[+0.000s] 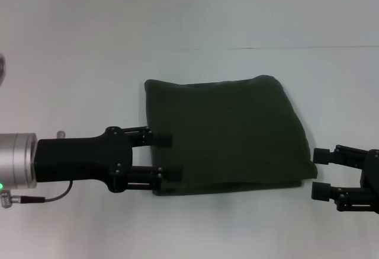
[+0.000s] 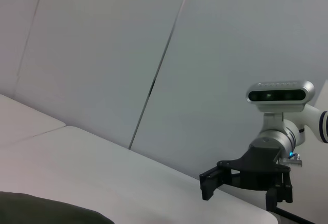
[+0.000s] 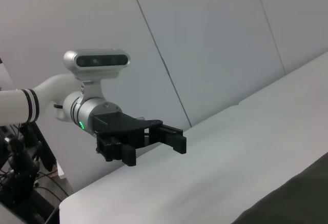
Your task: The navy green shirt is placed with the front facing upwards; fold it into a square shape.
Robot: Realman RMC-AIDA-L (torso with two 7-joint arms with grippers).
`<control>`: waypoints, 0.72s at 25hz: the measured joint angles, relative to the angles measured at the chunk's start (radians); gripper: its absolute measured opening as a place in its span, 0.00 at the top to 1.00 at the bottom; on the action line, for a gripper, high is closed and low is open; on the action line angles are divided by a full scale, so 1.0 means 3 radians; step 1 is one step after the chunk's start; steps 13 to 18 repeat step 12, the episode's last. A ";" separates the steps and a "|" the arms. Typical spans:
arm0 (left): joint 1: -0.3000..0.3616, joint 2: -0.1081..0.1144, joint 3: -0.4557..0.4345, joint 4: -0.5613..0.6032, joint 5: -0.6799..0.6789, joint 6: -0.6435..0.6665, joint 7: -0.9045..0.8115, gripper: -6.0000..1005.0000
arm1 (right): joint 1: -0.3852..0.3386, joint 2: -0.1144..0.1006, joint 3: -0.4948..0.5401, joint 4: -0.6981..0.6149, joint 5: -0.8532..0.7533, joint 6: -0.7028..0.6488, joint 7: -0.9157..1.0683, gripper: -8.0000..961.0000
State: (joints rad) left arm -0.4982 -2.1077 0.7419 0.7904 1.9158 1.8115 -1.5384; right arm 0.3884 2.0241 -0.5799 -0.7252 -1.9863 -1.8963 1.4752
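Left hand, spread, overlaps the folded navy green shirt's edge; right hand, spread, sits just beside it.

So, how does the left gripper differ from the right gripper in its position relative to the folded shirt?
The left gripper has its fingertips over the left edge of the navy green shirt, while the right gripper stands apart from it, just off the near right corner. The left arm reaches farther into the head view; the right arm shows only at the frame's edge. Both grippers are open, black, and point inward at the shirt.
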 joint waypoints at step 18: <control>-0.0006 0.0000 0.0018 -0.0002 0.0000 -0.0010 0.0000 0.20 | 0.0021 0.0005 0.0000 0.0009 -0.0004 0.0001 0.0002 0.04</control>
